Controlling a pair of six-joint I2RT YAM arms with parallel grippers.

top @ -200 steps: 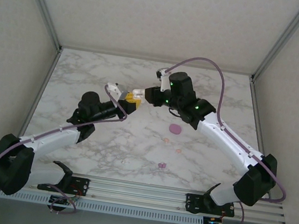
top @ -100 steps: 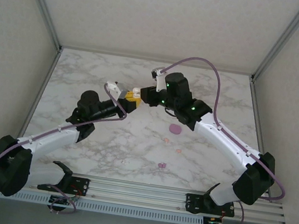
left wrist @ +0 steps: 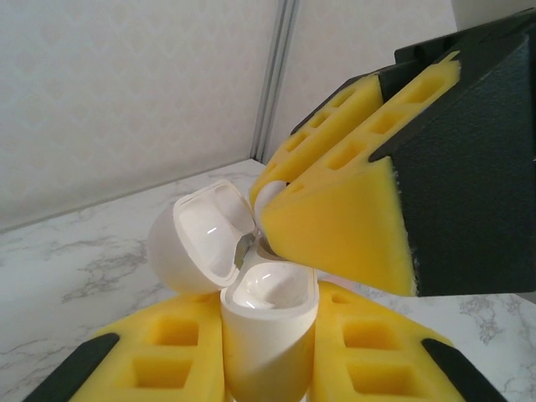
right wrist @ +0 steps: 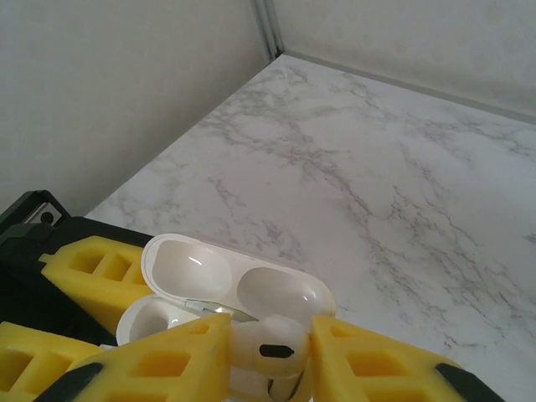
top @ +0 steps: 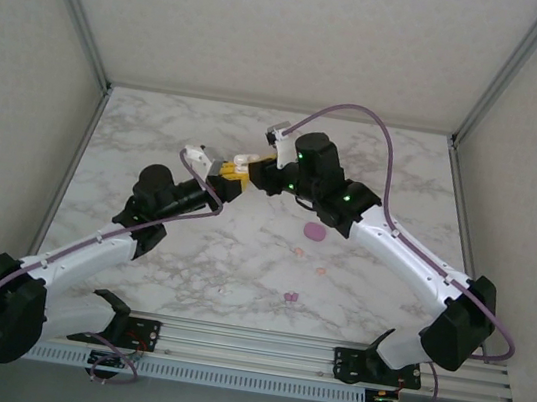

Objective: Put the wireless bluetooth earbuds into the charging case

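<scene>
Left claw (left wrist: 268,377): clamped on the lower half of the white case (left wrist: 270,322), holding it upright above the desk (top: 157,134).
White case: its lid (left wrist: 205,239) is hinged open and tipped back, and the right wrist view shows two glossy hollows inside the lid.
Right claw (right wrist: 270,339): yellow pads pressed together on a white earbud (right wrist: 264,350).
White earbud: at the case's open mouth, between lid and body. Whether it touches cannot be told.
Purple case (top: 315,231): lying on the desk, well apart from both claws. Whether its lid is up or down cannot be told.
Loose buds: peach buds (top: 298,251) lie near the purple case, and purple buds (top: 290,295) lie nearer the arm bases. All are on the bare desk.
</scene>
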